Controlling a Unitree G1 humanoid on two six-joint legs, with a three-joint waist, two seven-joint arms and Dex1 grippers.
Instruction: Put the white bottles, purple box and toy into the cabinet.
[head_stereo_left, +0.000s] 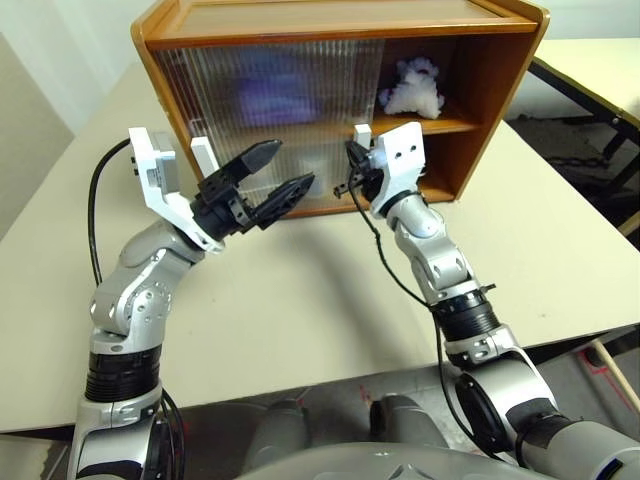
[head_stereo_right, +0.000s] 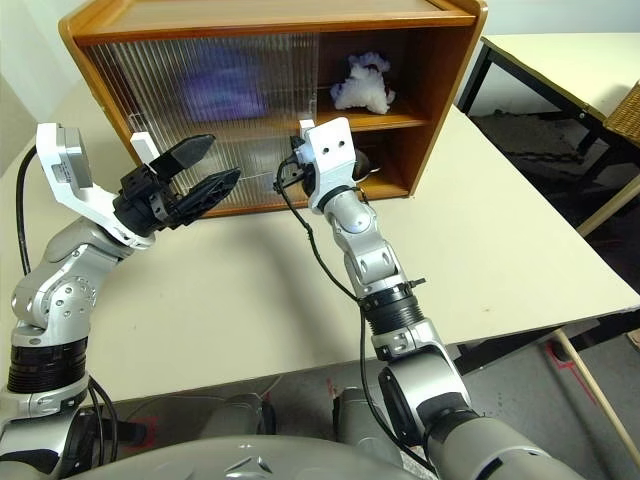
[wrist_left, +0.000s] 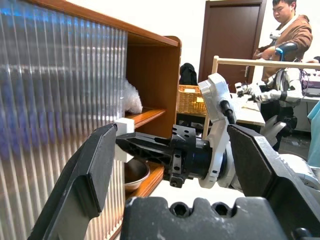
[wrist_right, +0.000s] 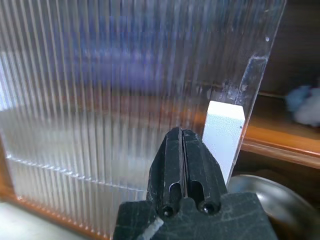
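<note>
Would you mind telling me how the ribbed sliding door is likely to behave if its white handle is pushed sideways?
The ribbed sliding door looks like thin translucent plastic, so probably light and slightly flexible. It should slide rather than tip, sitting within the cabinet frame. The white handle is blocky, giving the shut right gripper a flat face.

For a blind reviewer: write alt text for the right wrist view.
The shut right gripper points at a ribbed translucent sliding door of the cabinet, just beside the door's white block handle. Past the door's edge, a steel dish sits in the open lower compartment.
</note>
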